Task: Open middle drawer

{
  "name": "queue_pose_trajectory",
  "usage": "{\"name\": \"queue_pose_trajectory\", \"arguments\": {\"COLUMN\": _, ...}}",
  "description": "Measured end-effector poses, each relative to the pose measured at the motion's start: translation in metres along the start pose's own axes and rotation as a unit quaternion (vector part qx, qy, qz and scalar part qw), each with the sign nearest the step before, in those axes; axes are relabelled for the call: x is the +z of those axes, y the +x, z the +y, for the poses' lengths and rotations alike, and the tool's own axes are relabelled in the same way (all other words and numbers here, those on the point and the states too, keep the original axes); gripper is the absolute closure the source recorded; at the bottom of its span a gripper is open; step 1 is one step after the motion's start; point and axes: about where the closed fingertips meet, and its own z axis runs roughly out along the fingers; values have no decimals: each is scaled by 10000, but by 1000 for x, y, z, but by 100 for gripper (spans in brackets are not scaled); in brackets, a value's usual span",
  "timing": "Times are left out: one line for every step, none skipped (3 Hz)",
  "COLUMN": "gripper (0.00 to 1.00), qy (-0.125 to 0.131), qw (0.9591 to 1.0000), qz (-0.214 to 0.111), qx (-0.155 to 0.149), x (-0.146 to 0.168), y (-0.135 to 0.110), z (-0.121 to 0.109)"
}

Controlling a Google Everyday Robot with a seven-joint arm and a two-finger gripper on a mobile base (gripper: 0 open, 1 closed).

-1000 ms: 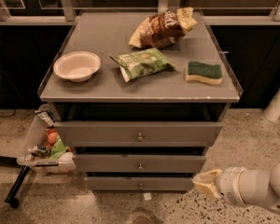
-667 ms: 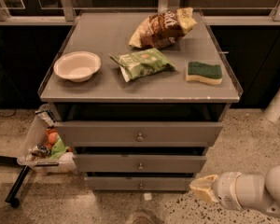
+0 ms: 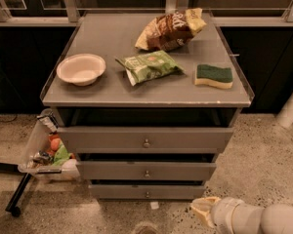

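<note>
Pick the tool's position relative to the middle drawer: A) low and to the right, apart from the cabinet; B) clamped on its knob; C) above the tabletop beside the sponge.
A: the tool sits at lower right, below and right of the middle drawer, apart from its knob.

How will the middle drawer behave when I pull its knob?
The middle drawer looks rigid and wide, so it should slide straight rather than flex. Its knob is small, round and metallic, so probably slippery to hold. The gripper sits low, right of the cabinet, not touching it.
</note>
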Motion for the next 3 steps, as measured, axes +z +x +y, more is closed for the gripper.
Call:
{"name": "queue_pose_trajectory", "arguments": {"gripper": 100, "qy": 282, "qw": 9995, "qz": -85, "qx": -95, "x": 34, "y": 14, "z": -8}}
{"name": "queue_pose_trajectory", "arguments": {"gripper": 100, "qy": 660, "qw": 9963, "qz": -541, "qx": 60, "x": 62, "y": 10, "z": -40}}
{"name": "queue_pose_trajectory", "arguments": {"gripper": 100, "qy": 531, "qw": 9964, "qz": -584, "qx": 316, "x": 80, "y": 22, "z": -38}}
